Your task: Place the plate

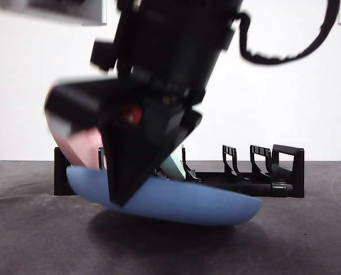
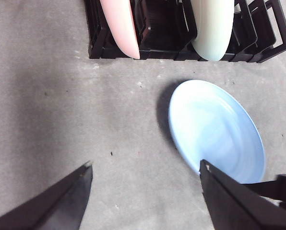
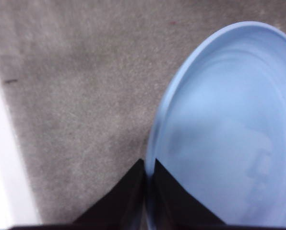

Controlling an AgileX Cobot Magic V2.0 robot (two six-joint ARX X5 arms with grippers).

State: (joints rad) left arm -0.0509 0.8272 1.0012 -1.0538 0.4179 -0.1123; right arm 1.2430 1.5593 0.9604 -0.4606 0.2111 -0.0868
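We see the right end effector (image 3: 149,191) pinching the rim of the blue plate (image 1: 176,200), its jaws pressed on either side of the edge, the plate tilted with one side raised above the grey worktop (image 1: 33,240). The plate sits just in front of the black rack (image 2: 181,28), where a pink plate (image 2: 121,24) and a pale green plate (image 2: 212,26) stand upright. The left end effector (image 2: 145,179) hangs spread wide above the worktop.
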